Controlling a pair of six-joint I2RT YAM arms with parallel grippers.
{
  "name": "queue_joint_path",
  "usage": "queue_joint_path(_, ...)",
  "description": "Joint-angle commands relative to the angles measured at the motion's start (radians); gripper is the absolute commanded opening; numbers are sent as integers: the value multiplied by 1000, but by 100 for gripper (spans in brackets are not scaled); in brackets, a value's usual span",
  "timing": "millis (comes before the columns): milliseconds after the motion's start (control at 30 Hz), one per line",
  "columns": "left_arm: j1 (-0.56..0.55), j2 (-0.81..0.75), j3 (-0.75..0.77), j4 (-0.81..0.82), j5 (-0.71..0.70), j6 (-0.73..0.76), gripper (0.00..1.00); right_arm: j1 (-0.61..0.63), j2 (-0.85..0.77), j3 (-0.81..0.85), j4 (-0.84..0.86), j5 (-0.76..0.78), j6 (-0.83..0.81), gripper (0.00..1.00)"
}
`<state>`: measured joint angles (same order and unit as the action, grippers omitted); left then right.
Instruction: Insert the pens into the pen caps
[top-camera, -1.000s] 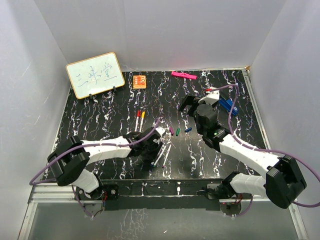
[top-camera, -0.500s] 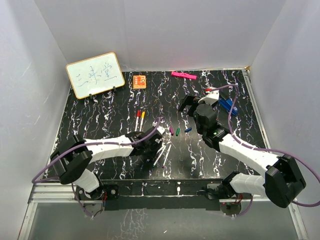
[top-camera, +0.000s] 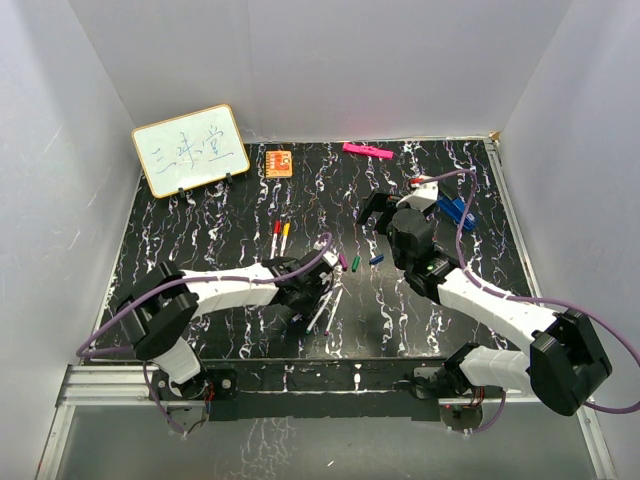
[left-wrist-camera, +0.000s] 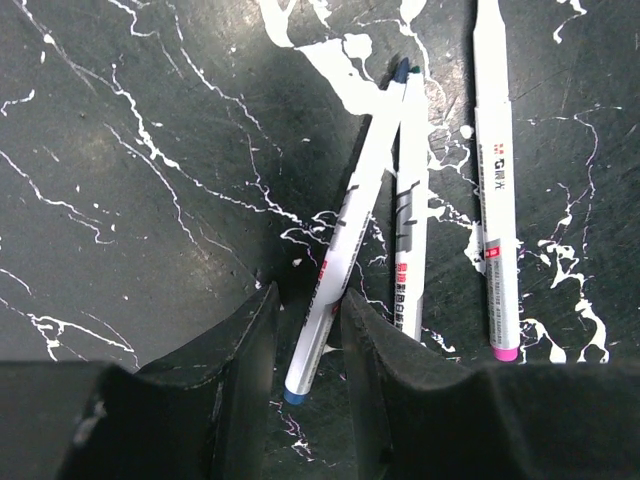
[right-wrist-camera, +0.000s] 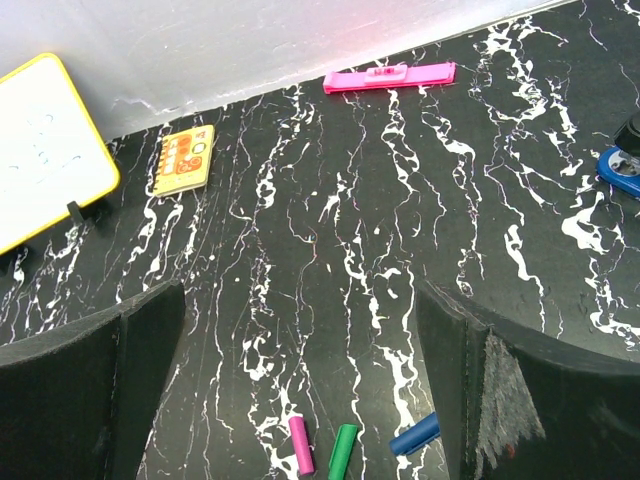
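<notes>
Left of centre, near edge: the left gripper (left-wrist-camera: 308, 300) has its jaws narrowly apart astride the blue-ended pen (left-wrist-camera: 350, 210), not yet pinching it. Closing there could drag the neighbour pen (left-wrist-camera: 408, 220) that touches it. To the right, the right gripper (right-wrist-camera: 300, 295) hangs spread wide and empty above the pen caps (right-wrist-camera: 343, 450). A skewed pen would miss its cap.

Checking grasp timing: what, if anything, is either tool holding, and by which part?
Nothing. The left tool straddles the blue-ended pen near its blue end, jaws not touching it; the right tool is open and empty.
</notes>
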<state>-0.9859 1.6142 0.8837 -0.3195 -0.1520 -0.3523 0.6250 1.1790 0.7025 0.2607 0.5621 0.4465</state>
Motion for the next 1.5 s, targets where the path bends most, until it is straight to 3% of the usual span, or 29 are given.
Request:
queue_joint_path(0, -2, 71, 27, -99, 47, 73, 30, -9, -20, -11, 33, 11, 11, 98)
queue_joint_path(367, -2, 214, 112, -248, 152, 153, 26, -11, -43, -24, 35, 43, 26, 98)
queue_joint_path(533, -2, 233, 102, -231, 162, 129, 0, -13, -55, -32, 36, 60, 27, 98)
queue_joint_path(900, -2, 243, 83, -226, 116, 66, 0, -16, -63, -32, 19, 78, 8, 97)
queue_joint_path(1267, 28, 119, 107, -261, 50, 49, 0, -16, -45, 10, -203, 193, 118, 90)
queue_joint_path(1467, 50, 58, 156, -304, -17, 55, 0, -15, 8, 40, -392, 148, 244, 86)
